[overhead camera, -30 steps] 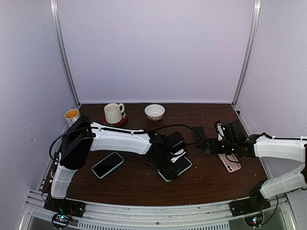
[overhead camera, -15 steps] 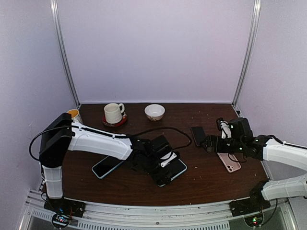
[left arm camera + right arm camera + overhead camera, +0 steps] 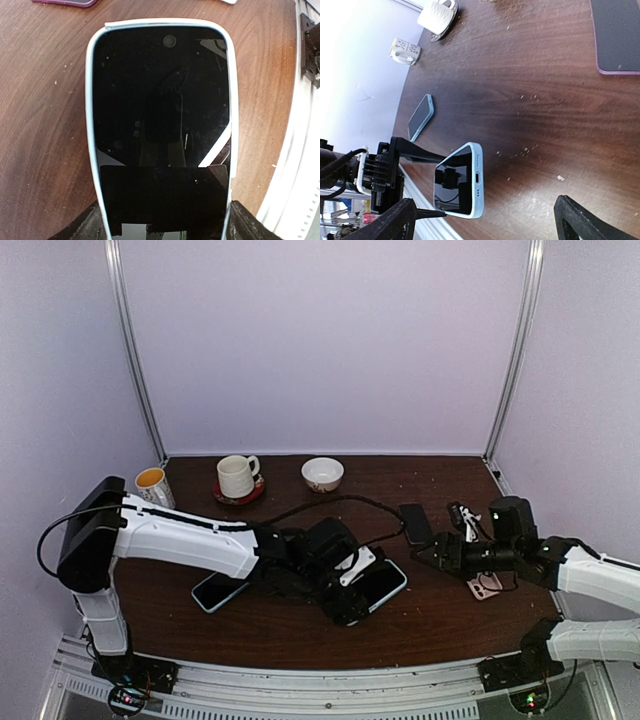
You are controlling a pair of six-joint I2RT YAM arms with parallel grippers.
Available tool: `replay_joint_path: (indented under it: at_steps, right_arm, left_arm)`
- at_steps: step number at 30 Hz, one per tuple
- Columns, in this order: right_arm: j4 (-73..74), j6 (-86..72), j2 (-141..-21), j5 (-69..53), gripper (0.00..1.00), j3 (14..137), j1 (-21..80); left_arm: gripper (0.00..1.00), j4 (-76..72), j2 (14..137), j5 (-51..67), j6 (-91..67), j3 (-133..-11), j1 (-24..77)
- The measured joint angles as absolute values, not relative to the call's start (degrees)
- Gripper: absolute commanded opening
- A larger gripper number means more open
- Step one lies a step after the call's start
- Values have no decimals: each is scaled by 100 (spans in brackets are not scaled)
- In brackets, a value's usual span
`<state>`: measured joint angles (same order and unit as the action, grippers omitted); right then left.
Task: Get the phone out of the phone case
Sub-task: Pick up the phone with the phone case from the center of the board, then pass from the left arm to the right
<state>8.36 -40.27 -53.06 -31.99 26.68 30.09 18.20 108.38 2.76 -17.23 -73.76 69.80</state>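
Observation:
A phone with a black screen in a light-blue case (image 3: 378,585) is held by its sides in my left gripper (image 3: 348,592), which is shut on it. In the left wrist view the cased phone (image 3: 160,115) fills the frame and the gripper (image 3: 162,227) clamps its near end. In the right wrist view the phone (image 3: 460,182) is tilted a little above the wood, its port end facing the camera. My right gripper (image 3: 434,558) is wide open and empty, just right of the phone, with the fingers (image 3: 395,220) still short of it.
A second light-blue cased phone (image 3: 220,590) lies left of the left gripper. A dark phone in a purple case (image 3: 415,523) and a pink phone (image 3: 486,586) lie by the right arm. A mug on a coaster (image 3: 237,477), a cup (image 3: 151,483) and a bowl (image 3: 322,474) stand at the back.
The left arm has swung, carrying the cased phone slightly right towards the right gripper. The right gripper has moved up and nearer to the phone, jaws open.

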Motion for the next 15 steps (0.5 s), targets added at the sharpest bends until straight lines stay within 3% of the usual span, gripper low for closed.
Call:
replay_joint_path:
  at_steps: [7,15]
  right_arm:
    - [268,-4880,-5192,-3776,99,2263,3085]
    - [-246,-5360,-5422,-4012,90,2224,3463]
  left_arm:
    - [48,1610,10676,331,-1769,-7253,7024]
    - [45,1481,10499,373,-1841,-7238,7035]
